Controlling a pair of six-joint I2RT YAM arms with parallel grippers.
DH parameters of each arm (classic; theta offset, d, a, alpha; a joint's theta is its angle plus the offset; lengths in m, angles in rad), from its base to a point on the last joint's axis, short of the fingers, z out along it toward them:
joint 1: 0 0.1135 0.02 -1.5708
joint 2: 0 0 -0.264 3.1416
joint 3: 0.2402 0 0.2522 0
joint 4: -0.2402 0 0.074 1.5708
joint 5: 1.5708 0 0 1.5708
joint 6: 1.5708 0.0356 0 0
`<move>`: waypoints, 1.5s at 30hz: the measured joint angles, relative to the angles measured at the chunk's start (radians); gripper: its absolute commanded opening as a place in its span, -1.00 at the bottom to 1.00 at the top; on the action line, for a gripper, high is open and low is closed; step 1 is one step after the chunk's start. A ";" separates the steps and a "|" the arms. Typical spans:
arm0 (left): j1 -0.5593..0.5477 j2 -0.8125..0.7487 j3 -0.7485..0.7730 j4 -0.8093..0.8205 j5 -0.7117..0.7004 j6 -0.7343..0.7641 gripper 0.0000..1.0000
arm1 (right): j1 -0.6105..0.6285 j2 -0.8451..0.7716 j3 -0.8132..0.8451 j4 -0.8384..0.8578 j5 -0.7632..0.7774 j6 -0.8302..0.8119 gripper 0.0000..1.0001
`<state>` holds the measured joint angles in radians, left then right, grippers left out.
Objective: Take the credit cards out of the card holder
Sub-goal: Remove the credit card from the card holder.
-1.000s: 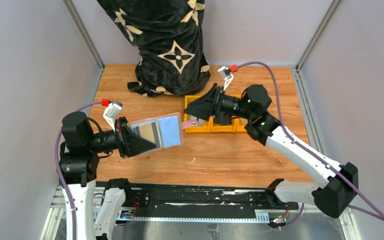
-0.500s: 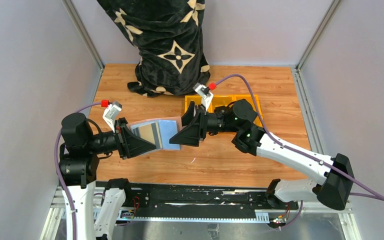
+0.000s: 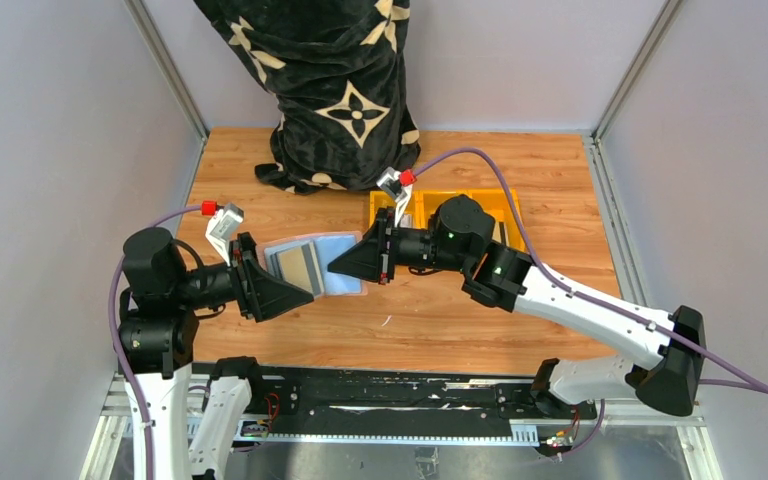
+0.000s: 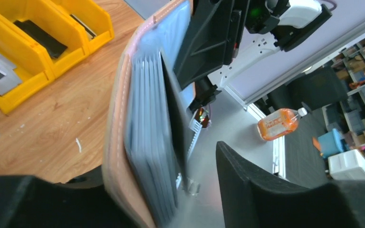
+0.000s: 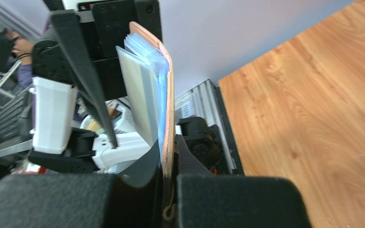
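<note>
Holding the card holder [image 3: 335,255] up between both arms, well above the table [image 3: 440,310].

It is held open with its inside facing up, the credit cards [image 3: 300,265] packed in its pockets (pale blue sleeves, with a grey and tan one facing the overhead camera). The right gripper [image 5: 168,187] is pinched tight on the holder's tan stitched edge. The left gripper [image 3: 295,282] has the opposite end between its jaws, which stand partly apart: the holder leans on one finger, and a clear gap shows to the other finger [image 4: 266,190]. Behind the right arm sits a yellow bin [image 4: 28,80] with dark and grey flat items in its compartments. A black patterned cloth [image 3: 330,80] stands at the table's far edge.
</note>
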<state>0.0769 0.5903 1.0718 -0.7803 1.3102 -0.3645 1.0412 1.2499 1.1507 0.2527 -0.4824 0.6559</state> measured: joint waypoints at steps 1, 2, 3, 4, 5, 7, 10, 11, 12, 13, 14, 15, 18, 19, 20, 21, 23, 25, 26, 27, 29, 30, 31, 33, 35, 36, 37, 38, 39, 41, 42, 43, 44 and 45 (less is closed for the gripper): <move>0.000 -0.002 -0.001 0.000 0.003 0.000 0.20 | 0.002 -0.008 -0.008 -0.012 0.026 -0.012 -1.00; 0.000 -0.003 -0.002 0.000 0.005 0.003 0.21 | 0.002 -0.021 -0.020 -0.020 0.049 -0.023 -1.00; 0.000 -0.004 -0.002 0.000 0.007 0.002 0.21 | 0.002 -0.034 -0.031 -0.027 0.065 -0.029 -1.00; 0.000 -0.004 -0.002 0.000 0.008 0.002 0.21 | 0.002 -0.052 -0.045 -0.039 0.085 -0.037 -1.00; 0.000 -0.004 -0.002 0.000 0.010 0.002 0.21 | 0.002 -0.065 -0.053 -0.044 0.097 -0.043 -1.00; 0.000 -0.004 -0.002 0.001 0.017 0.002 0.21 | 0.002 -0.084 -0.066 -0.046 0.116 -0.049 -1.00; 0.000 -0.004 -0.002 0.001 0.030 0.002 0.18 | -0.001 -0.098 -0.080 -0.043 0.130 -0.050 -1.00; 0.000 -0.004 -0.002 0.001 0.032 0.002 0.16 | -0.002 -0.100 -0.083 -0.043 0.132 -0.050 -1.00; 0.000 -0.004 -0.002 0.001 0.035 0.002 0.12 | -0.003 -0.100 -0.085 -0.043 0.134 -0.050 -1.00; 0.000 -0.004 -0.002 0.002 0.036 0.002 0.09 | -0.003 -0.100 -0.087 -0.043 0.135 -0.050 -1.00; 0.000 -0.004 -0.002 0.002 0.039 0.002 0.04 | -0.003 -0.100 -0.089 -0.042 0.135 -0.050 -1.00; 0.000 -0.004 -0.002 0.001 0.042 0.002 0.00 | -0.003 -0.100 -0.090 -0.042 0.134 -0.050 -1.00; 0.000 -0.004 -0.002 0.003 0.053 0.002 -0.10 | -0.005 -0.101 -0.095 -0.036 0.134 -0.049 -1.00; 0.000 -0.005 -0.002 0.004 0.055 0.002 -0.13 | -0.006 -0.102 -0.098 -0.036 0.134 -0.048 -1.00; 0.000 -0.005 -0.002 0.005 0.056 0.002 -0.17 | -0.008 -0.103 -0.101 -0.035 0.133 -0.047 -1.00; 0.000 -0.005 -0.002 0.007 0.056 0.003 -0.20 | -0.010 -0.103 -0.105 -0.034 0.131 -0.046 -1.00; 0.000 -0.005 -0.002 0.008 0.051 0.002 -0.25 | -0.010 -0.103 -0.110 -0.026 0.124 -0.042 -1.00; 0.000 -0.005 -0.002 0.008 0.039 0.003 -0.36 | -0.012 -0.103 -0.111 -0.015 0.109 -0.036 -1.00; 0.000 -0.005 -0.002 0.008 0.030 0.002 -0.40 | -0.013 -0.103 -0.111 -0.010 0.102 -0.034 -1.00; 0.000 -0.005 -0.002 0.008 0.019 0.002 -0.41 | -0.013 -0.103 -0.112 -0.003 0.090 -0.029 -1.00; 0.000 -0.005 -0.002 0.008 -0.016 0.001 -0.40 | -0.014 -0.103 -0.112 0.013 0.075 -0.021 -1.00; 0.000 -0.005 -0.002 0.008 -0.029 0.002 -0.40 | -0.016 -0.103 -0.113 0.021 0.068 -0.018 -1.00; 0.000 -0.005 -0.002 0.008 -0.045 0.001 -0.40 | -0.016 -0.103 -0.114 0.029 0.062 -0.016 -1.00; 0.000 -0.005 -0.002 0.008 -0.067 0.001 -0.40 | -0.019 -0.103 -0.120 0.045 0.052 -0.012 -1.00; 0.000 -0.005 -0.002 0.008 -0.085 0.000 -0.42 | -0.021 -0.105 -0.127 0.063 0.037 -0.006 -1.00; 0.000 -0.005 -0.002 0.008 -0.093 -0.002 -0.43 | -0.021 -0.105 -0.131 0.073 0.030 -0.001 -1.00; 0.000 -0.005 -0.002 0.007 -0.100 -0.002 -0.45 | -0.022 -0.106 -0.134 0.084 0.021 0.003 -1.00; 0.000 -0.005 -0.002 0.007 -0.107 -0.003 -0.46 | -0.022 -0.106 -0.137 0.100 0.009 0.007 -1.00; 0.000 -0.005 -0.001 0.007 -0.113 -0.003 -0.48 | -0.023 -0.106 -0.140 0.113 0.000 0.011 -1.00; 0.000 -0.005 0.001 0.007 -0.122 -0.003 -0.50 | -0.026 -0.106 -0.147 0.143 -0.025 0.021 -1.00; 0.000 -0.005 0.003 0.007 -0.125 -0.003 -0.50 | -0.027 -0.106 -0.149 0.152 -0.032 0.026 -1.00; 0.000 -0.005 0.005 0.007 -0.127 -0.004 -0.51 | -0.027 -0.106 -0.152 0.163 -0.042 0.030 -1.00; 0.000 -0.005 0.008 0.007 -0.128 -0.004 -0.51 | -0.029 -0.106 -0.154 0.176 -0.052 0.035 -1.00; 0.000 -0.005 0.011 0.008 -0.129 -0.006 -0.51 | -0.030 -0.106 -0.156 0.187 -0.062 0.040 -1.00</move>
<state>0.0769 0.5850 1.0828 -0.7727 1.1816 -0.3702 1.0115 1.1435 0.9951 0.4397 -0.5446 0.6956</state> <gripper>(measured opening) 0.257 0.059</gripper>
